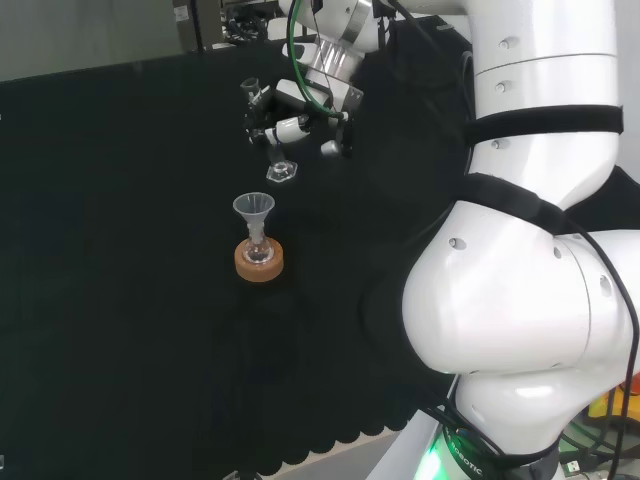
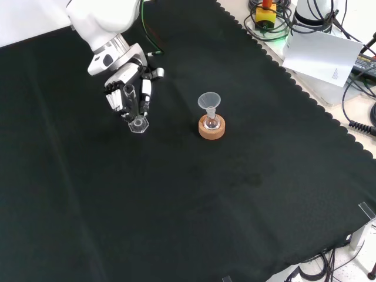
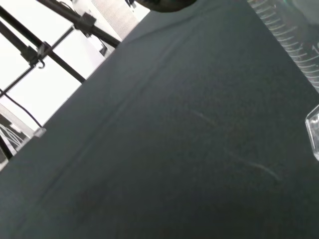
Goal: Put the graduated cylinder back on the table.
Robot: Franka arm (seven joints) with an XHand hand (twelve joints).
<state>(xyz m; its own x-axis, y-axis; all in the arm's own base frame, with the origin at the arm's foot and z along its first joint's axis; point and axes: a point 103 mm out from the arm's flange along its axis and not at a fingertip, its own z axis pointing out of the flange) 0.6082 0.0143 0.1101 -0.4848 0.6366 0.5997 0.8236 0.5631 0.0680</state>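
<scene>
The hand (image 2: 128, 88) is holding the upright graduated cylinder (image 2: 136, 114) (clear, hexagonal foot), whose base is just above the surface (image 2: 176, 194) left of the funnel-topped flask (image 2: 210, 111) in the front view.

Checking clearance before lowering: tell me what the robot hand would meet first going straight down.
Probably the black cloth: the graduated cylinder in the robot hand has its base just over bare cloth.
</scene>
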